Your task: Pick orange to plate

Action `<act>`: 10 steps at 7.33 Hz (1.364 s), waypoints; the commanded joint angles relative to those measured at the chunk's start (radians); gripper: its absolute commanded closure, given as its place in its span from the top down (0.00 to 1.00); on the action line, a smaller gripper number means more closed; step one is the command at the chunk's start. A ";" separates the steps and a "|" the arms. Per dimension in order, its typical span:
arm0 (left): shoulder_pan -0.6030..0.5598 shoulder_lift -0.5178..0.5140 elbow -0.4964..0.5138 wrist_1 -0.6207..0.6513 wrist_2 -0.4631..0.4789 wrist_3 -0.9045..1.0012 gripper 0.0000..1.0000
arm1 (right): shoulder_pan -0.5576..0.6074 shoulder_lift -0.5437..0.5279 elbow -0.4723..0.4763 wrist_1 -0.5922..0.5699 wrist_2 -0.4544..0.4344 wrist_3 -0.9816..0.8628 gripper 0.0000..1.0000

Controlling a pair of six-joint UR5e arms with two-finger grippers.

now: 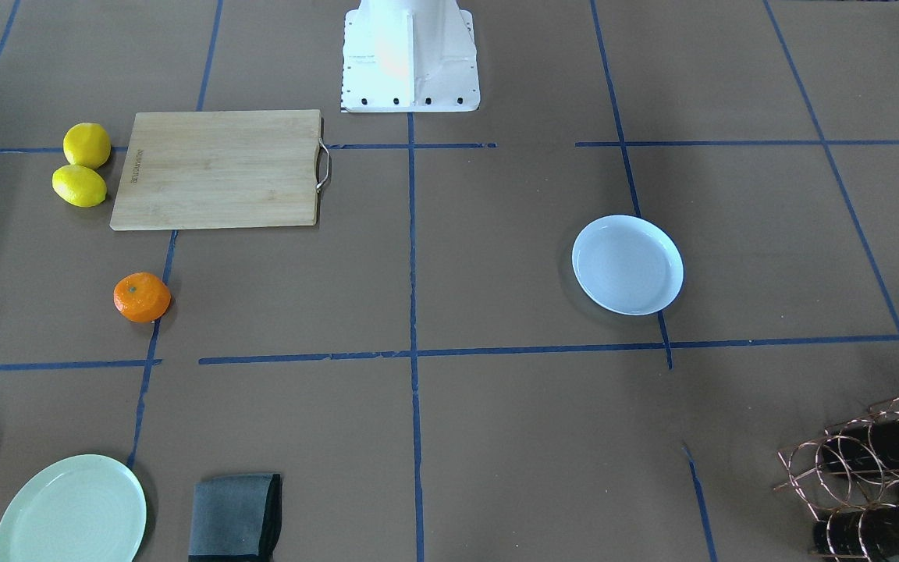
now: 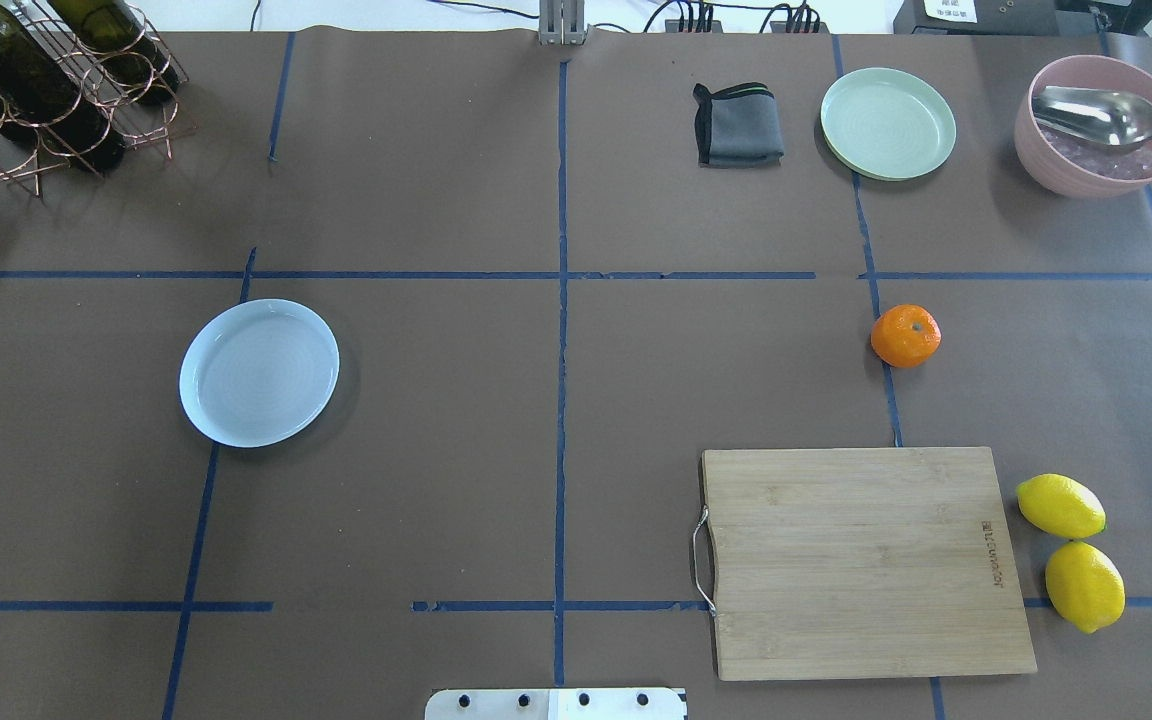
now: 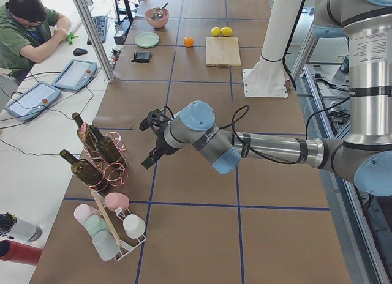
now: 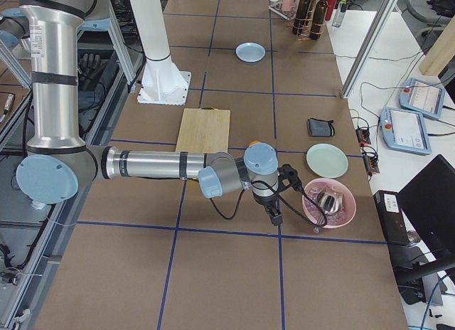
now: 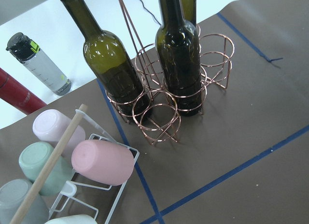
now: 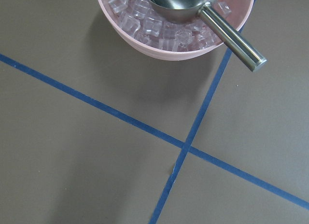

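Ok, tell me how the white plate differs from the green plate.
Colour: the white plate is faintly bluish, the green plate pale green. Place: the white plate sits alone on the robot's left half; the green plate lies on its right, beside a folded cloth. Both are round, shallow and empty.

You get open worktop (image 2: 456,400) all round the orange (image 2: 905,336) and straight across to the plate (image 2: 259,372). Cutting board (image 2: 866,560) sits robot-side of orange, green plate (image 2: 888,123) and cloth (image 2: 738,125) beyond. Bottle rack (image 2: 36,90) well apart from plate.
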 commanded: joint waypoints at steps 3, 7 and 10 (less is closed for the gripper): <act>0.182 0.076 0.005 -0.138 -0.071 -0.397 1.00 | 0.000 -0.008 -0.006 0.001 0.012 -0.001 1.00; 0.588 0.052 0.008 -0.278 0.325 -0.959 0.98 | 0.000 -0.028 -0.028 0.073 0.011 0.000 1.00; 0.817 -0.062 0.104 -0.267 0.552 -1.221 0.84 | 0.000 -0.040 -0.063 0.136 0.011 0.002 1.00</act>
